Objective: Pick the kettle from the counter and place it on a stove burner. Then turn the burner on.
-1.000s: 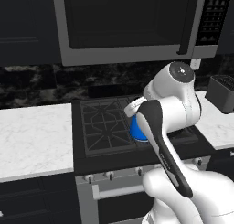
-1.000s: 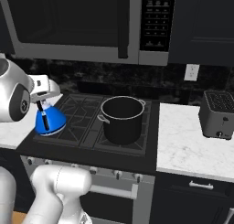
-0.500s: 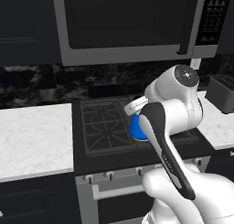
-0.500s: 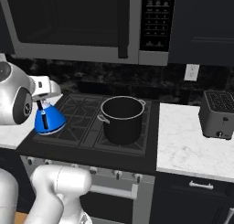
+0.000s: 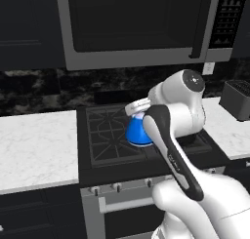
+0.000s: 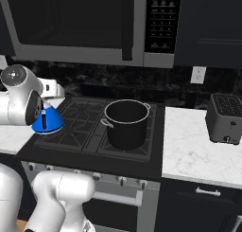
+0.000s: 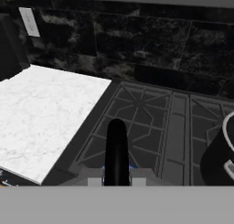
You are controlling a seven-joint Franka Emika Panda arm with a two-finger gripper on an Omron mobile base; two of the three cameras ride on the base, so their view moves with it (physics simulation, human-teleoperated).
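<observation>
The small blue kettle (image 5: 138,133) (image 6: 48,121) is held in the air, clearly above the stove grates. My gripper (image 5: 138,114) (image 6: 47,105) (image 7: 116,180) comes down from above and is shut on the kettle's thin black handle (image 7: 116,150), which stands upright between the fingertips in the hand view. A sliver of blue shows beside the handle's foot. The white counter (image 5: 34,145) (image 7: 41,113) lies to the left of the cooktop.
A large black pot (image 6: 125,123) (image 7: 220,158) stands on the cooktop right of the kettle. A toaster (image 6: 226,118) (image 5: 238,99) sits on the right counter. A microwave (image 5: 132,23) hangs above the stove. Knobs (image 5: 115,187) line the stove's front.
The arm has carried the kettle a little to the left over the cooktop. The pot has not moved.
</observation>
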